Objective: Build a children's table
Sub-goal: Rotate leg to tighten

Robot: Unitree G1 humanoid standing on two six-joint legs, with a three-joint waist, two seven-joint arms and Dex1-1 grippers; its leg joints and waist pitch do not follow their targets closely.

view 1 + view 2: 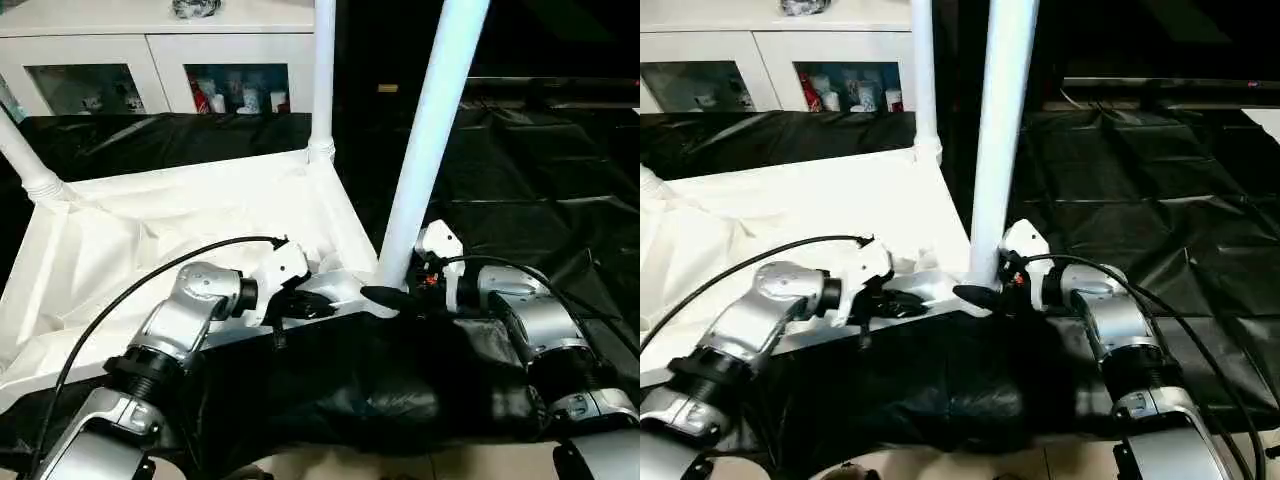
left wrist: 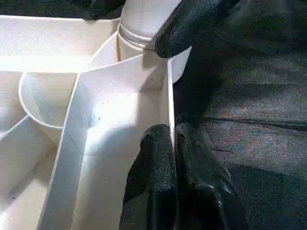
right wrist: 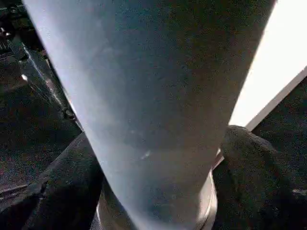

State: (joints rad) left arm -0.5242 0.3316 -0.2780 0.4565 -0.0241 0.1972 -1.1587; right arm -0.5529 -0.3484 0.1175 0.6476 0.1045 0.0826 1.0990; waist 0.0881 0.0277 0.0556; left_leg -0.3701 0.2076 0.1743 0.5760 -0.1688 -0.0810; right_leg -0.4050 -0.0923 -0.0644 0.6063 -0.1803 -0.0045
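The top [image 1: 150,230] lies underside up on black sheeting [image 1: 520,170]. The right gripper [image 3: 158,182] clasps the near leg [image 1: 425,140] at its corner socket. The left gripper [image 2: 173,158] pinches the top's near rim. Two more legs [image 1: 323,75] stand in far sockets.

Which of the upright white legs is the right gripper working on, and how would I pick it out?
Start from the upturned white table top on the black sheet. At its near corner stands a leg, the right gripper closed around its base. Unlike the far-corner leg, it looks thickest and leans right.
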